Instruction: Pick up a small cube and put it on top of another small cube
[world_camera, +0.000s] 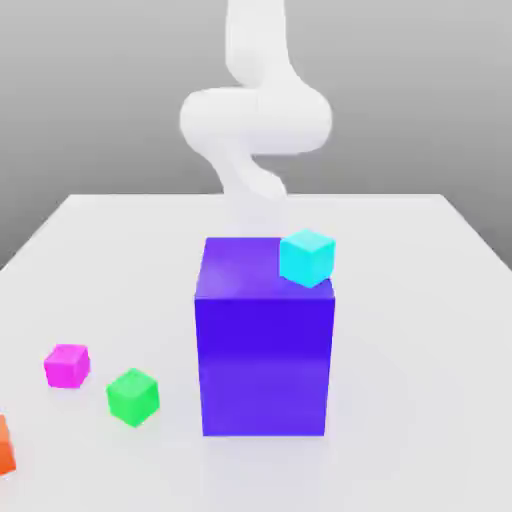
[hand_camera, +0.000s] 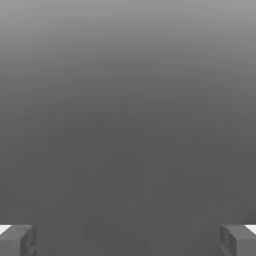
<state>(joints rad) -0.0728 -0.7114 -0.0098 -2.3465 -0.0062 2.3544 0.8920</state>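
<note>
White surface (world_camera: 420, 300) carries a tall purple block (world_camera: 264, 350); a small cyan cube (world_camera: 306, 256) sits on its top corner. Beside the block lie magenta cube (world_camera: 67, 365) and green cube (world_camera: 133, 396), unstacked. We see fingers (hand_camera: 18, 240) spread, empty: nothing started.

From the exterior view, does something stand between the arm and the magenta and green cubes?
Partly. The tall blue block, with a cyan cube on top, stands in front of the arm. The magenta cube and green cube lie toward the view's left, uncovered.
</note>
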